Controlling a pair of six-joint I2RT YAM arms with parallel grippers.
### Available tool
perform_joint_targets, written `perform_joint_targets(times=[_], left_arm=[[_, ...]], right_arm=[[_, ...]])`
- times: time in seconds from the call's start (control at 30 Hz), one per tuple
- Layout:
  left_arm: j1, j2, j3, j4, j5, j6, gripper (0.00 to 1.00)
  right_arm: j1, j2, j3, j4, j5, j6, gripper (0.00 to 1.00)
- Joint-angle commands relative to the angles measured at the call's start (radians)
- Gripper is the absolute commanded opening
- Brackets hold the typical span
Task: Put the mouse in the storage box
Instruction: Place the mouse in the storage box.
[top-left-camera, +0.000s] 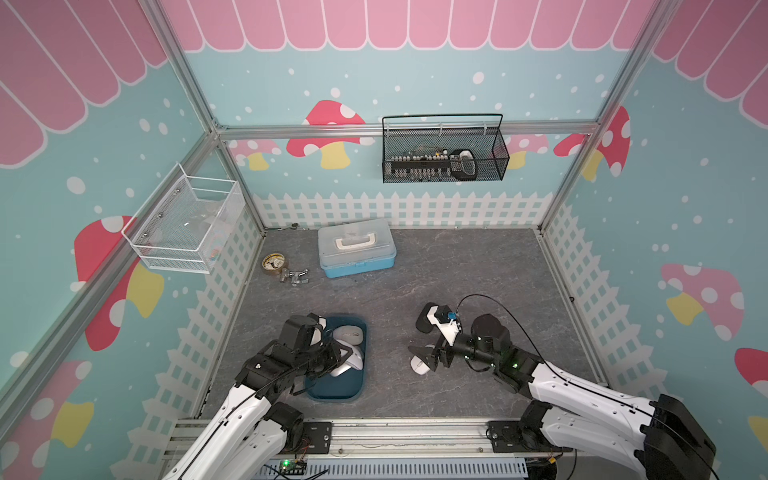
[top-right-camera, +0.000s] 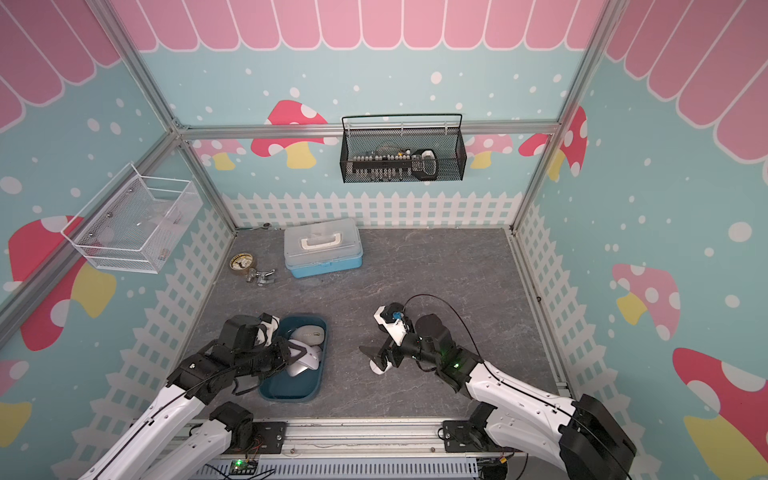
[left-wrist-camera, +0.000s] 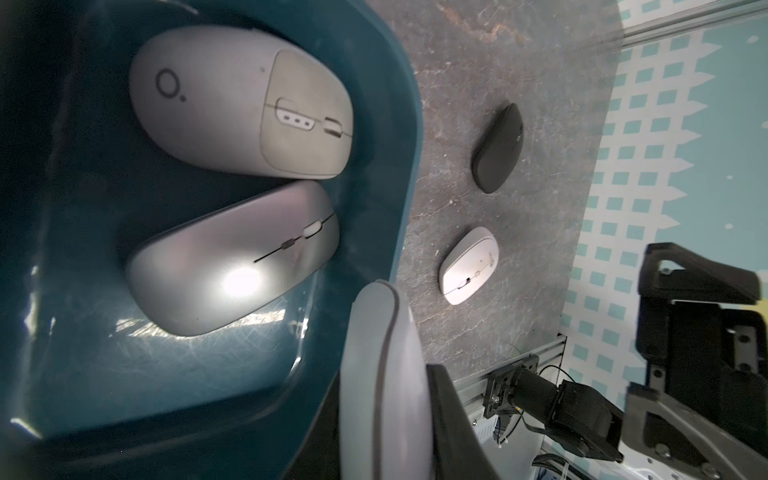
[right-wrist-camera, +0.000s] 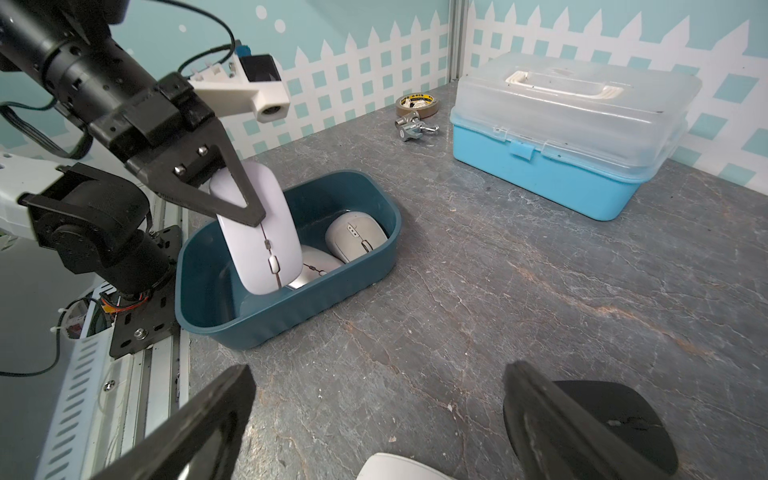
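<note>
White mouse (right-wrist-camera: 253, 257) nose-down above storage box (right-wrist-camera: 299, 307), tight between steeply tilted left jaws; right jaws wide apart.

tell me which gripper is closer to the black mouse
Right. The right gripper hangs open just beside the black mouse; the left gripper is over the storage box, shut on a white mouse.

It looked to me like a robotics lab's staged test booth, not a real room: an aluminium frame (top-left-camera: 291, 132) held printed mushroom-and-fence wall panels (top-left-camera: 685, 208) around a grey marbled tabletop (top-left-camera: 457, 270), a black mesh basket (top-left-camera: 444, 153) hung on the back wall, and two robot arms (top-left-camera: 582, 390) were bolted to a rail (top-left-camera: 415, 434) along the tabletop's near edge.
</note>
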Motion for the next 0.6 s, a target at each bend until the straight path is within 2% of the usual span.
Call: perform_joint_targets(times=[0.0, 0.2, 0.43, 0.5, 0.57], left_arm=[[0.001, -0.031, -0.045, -0.028, -0.005, -0.032, 0.11], [-0.026, -0.034, -0.074, -0.002, -0.015, -0.081, 0.15], [-0.189, 0.013, -0.154, 0.074, -0.091, -0.196, 0.19], [-0.216, 0.001, -0.176, 0.091, -0.104, -0.232, 0.24], [-0.222, -0.014, -0.207, 0.111, -0.089, -0.25, 0.37]], right_arm=[[0.005, -0.005, 0.003, 0.02, 0.017, 0.01, 0.99], [0.005, 0.006, 0.004, 0.017, 0.029, 0.013, 0.99], [0.005, 0.008, 0.009, -0.033, 0.169, 0.046, 0.99], [0.005, 0.011, 0.014, -0.054, 0.214, 0.063, 0.99], [0.005, 0.015, 0.019, -0.082, 0.256, 0.088, 0.99]])
